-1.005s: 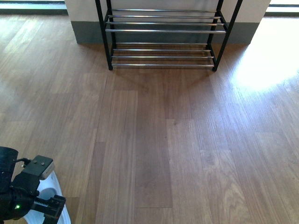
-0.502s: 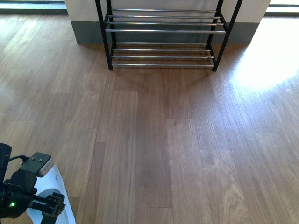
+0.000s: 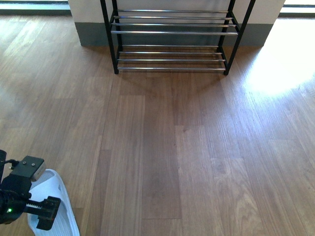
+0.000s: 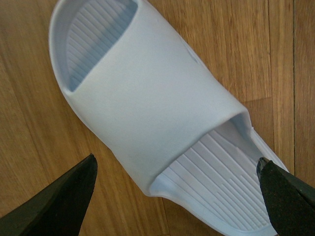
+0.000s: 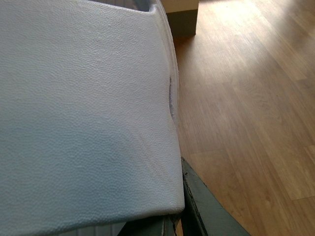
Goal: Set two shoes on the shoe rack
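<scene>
The left gripper is easing back toward the robot, uncovering the pale blue slide on the floor. Its jaws are wide astride the slide, gripping nothing; a pickup looks pending, with the shoe rack well ahead. Whether the right gripper is holding the second slide cannot be told.

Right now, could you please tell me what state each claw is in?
Left claw: open, poised over the pale blue slide, not gripping it.
Right claw: appears closed on a second slide; one finger is partly hidden.
</scene>
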Controlling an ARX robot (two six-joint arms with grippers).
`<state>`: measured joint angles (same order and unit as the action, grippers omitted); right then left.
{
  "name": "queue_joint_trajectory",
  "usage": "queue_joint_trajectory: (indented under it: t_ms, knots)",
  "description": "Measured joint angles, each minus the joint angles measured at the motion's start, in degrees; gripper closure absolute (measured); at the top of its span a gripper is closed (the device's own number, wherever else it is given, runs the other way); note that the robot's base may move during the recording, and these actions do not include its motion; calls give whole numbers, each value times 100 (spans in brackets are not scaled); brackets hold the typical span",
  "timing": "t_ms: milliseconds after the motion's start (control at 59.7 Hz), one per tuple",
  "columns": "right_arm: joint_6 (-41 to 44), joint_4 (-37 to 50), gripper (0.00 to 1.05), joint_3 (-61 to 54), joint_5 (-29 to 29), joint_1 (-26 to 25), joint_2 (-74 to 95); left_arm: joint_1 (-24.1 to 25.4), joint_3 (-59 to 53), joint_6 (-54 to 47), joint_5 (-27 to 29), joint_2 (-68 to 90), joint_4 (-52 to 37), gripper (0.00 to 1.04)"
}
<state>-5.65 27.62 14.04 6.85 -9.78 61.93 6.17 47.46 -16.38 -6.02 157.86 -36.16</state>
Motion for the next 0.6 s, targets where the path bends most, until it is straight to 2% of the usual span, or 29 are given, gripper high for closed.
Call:
queue_joint_trajectory:
  t_ms: [251,603]
  knots:
    - [0,0,103,0,0,0,0,66,175,-249,-662,-9,688,9]
    - [0,0,103,0,0,0,0,129,315,-588,-1102,-37,1189,9]
